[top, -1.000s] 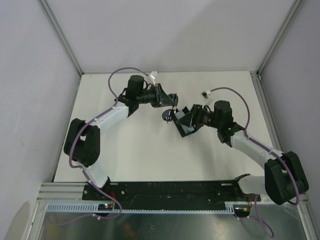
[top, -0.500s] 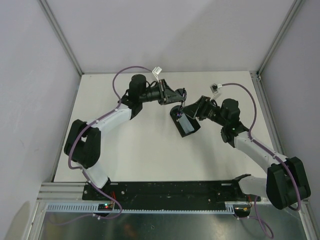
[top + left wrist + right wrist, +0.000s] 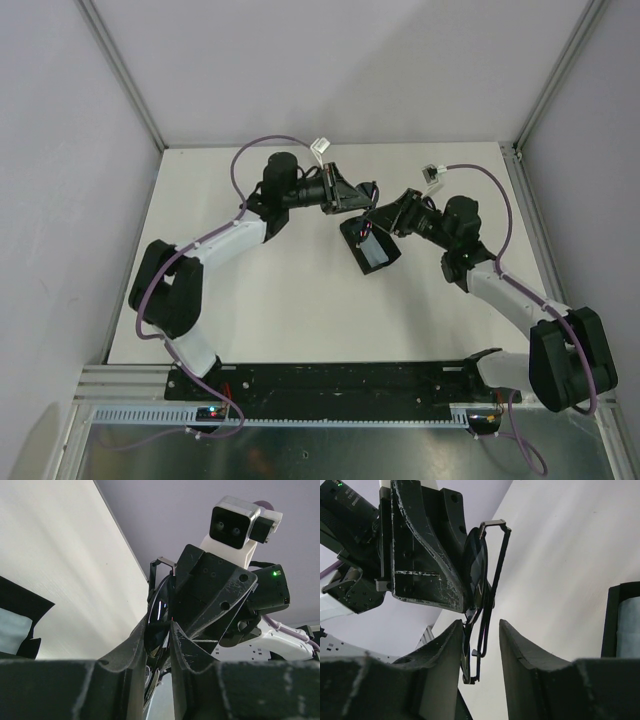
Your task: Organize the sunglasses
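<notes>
Left claw (image 3: 160,625) pinches the sunglasses (image 3: 476,565) in mid-air; right claw (image 3: 481,625) stands apart around a temple arm (image 3: 499,567). Closing off-centre could bend it or drop them beside the case (image 3: 611,625).

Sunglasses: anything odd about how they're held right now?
Nothing looks damaged. The sunglasses hang in mid-air, edge-on, pinched by the left end effector; the right end effector is open around their temple arms, not gripping.
</notes>
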Controlling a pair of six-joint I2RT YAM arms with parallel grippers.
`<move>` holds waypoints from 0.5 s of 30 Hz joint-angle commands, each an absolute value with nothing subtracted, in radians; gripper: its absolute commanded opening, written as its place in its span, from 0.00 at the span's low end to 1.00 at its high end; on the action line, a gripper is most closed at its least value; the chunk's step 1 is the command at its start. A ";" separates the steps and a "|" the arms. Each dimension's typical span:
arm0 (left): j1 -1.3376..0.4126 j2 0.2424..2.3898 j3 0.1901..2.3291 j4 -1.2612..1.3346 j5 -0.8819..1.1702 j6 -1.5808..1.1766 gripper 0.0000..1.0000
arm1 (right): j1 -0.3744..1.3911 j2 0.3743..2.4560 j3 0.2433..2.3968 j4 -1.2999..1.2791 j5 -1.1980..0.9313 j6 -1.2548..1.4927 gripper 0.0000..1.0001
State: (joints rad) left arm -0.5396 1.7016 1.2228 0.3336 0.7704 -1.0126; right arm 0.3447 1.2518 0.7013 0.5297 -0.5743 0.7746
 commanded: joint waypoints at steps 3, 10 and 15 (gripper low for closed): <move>-0.560 1.684 1.239 0.385 0.799 -1.032 0.27 | 0.338 1.269 0.726 0.585 -0.604 0.777 0.32; -0.558 1.693 1.242 0.385 0.782 -1.009 0.50 | 0.331 1.241 0.725 0.546 -0.613 0.764 0.19; -0.532 1.696 1.242 0.385 0.781 -0.996 0.63 | 0.311 1.215 0.725 0.479 -0.627 0.742 0.15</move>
State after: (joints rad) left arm -0.5488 1.7016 1.2232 0.3428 0.7708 -1.0122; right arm 0.3294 1.2575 0.7013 0.5148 -0.6037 0.7746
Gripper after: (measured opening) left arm 0.597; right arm 0.238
